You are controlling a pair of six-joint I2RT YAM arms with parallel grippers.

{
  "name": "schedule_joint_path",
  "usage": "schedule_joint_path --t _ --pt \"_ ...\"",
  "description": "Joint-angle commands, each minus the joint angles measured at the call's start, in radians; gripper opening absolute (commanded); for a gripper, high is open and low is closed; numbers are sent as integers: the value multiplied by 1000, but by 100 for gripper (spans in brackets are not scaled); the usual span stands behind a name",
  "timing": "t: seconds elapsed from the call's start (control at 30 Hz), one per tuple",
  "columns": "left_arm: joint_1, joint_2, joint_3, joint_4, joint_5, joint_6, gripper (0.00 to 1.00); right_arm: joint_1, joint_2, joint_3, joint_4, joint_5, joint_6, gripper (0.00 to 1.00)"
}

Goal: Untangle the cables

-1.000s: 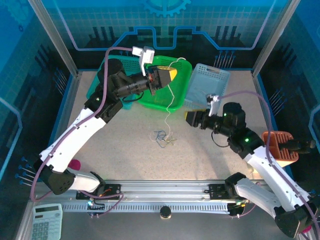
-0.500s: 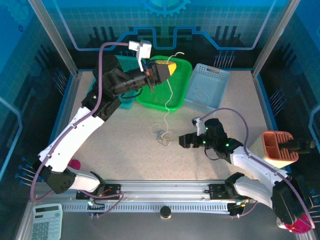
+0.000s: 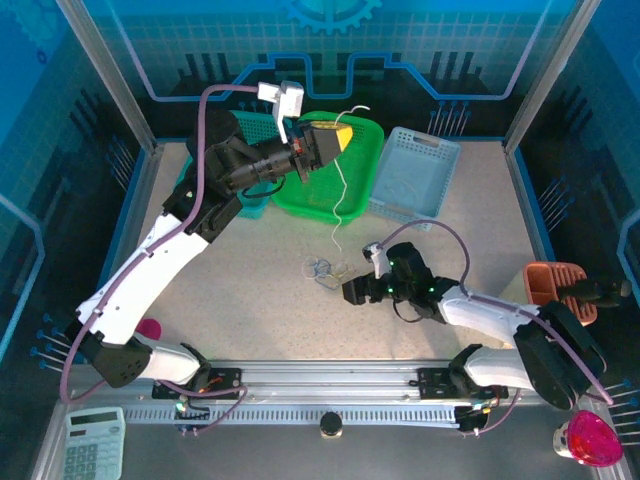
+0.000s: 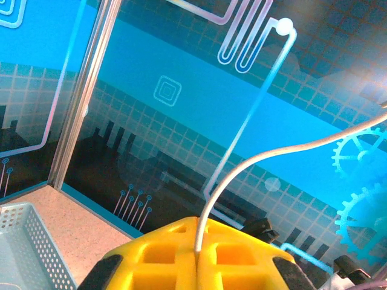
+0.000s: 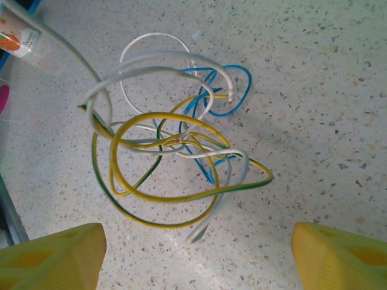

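Observation:
The cables [image 3: 325,270] lie in a small clump of white, blue and yellow-green loops on the table's middle. One white cable [image 3: 340,190] rises from the clump to my left gripper [image 3: 338,135], which is shut on it above the green basket. In the left wrist view the white cable [image 4: 242,169] comes out from between the closed yellow pads [image 4: 236,254]. My right gripper [image 3: 348,291] sits low just right of the clump, open. In the right wrist view the clump [image 5: 175,145] lies ahead of the wide-apart yellow fingers [image 5: 54,254], with nothing between them.
A green basket [image 3: 372,150] and a light blue basket [image 3: 425,160] stand at the back, with a teal basket [image 3: 255,125] behind the left arm. An orange holder [image 3: 555,280] is at the right edge. A calculator [image 3: 95,440] lies at the near left.
My right arm has swung left and down to the clump, its jaws standing wider. The left gripper lifted slightly with the white cable, and the clump shifted a little.

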Motion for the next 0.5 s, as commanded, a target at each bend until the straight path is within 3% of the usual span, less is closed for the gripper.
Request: schedule_joint_path --t 0.0,0.37,0.47 --pt "-9 -2 39 9 -12 -8 0 13 27 42 66 20 -7 79" --pt "-14 -5 41 14 -7 -12 0 13 96 106 72 22 -22 76" --pt "-16 -7 39 14 -6 -14 0 13 128 134 87 8 -25 64"
